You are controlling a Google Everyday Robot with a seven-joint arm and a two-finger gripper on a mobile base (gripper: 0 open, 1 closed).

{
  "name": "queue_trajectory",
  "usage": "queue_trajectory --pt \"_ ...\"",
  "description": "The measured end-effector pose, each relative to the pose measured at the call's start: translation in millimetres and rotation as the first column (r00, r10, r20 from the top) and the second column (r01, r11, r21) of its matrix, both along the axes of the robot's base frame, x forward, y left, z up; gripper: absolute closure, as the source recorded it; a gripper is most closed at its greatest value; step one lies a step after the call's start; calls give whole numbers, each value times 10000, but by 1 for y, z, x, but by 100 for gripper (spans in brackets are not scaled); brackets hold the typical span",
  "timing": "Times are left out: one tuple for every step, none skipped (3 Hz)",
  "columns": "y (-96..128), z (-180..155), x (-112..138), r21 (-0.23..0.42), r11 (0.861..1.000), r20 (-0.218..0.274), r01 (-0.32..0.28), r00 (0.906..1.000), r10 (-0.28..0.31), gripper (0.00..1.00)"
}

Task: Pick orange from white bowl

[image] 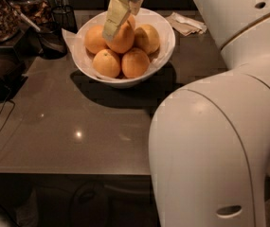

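The orange (pixel 125 40) is seen topmost in the white bowl (pixel 166 37), which is set at the far side of the counter (pixel 68 126). The tool (pixel 116 21) is placed against its left face from above; it is spread, not pinching.

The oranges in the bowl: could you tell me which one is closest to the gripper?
The central orange, piled atop the rest in the white bowl: the gripper overlaps its upper left, while the others lie lower around it.
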State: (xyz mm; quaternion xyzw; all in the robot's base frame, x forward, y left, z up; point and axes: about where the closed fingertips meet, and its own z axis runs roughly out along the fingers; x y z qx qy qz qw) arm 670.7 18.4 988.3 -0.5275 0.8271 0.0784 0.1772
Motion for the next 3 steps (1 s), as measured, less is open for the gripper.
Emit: queue_trajectory --pt "-2 -12 6 -206 9997 -155 149 9998 -152 22" --pt "-3 -24 12 -412 9988 -319 253 9991 -267 23" --pt "1 -31 14 -554 9983 -436 164 9989 -189 23"
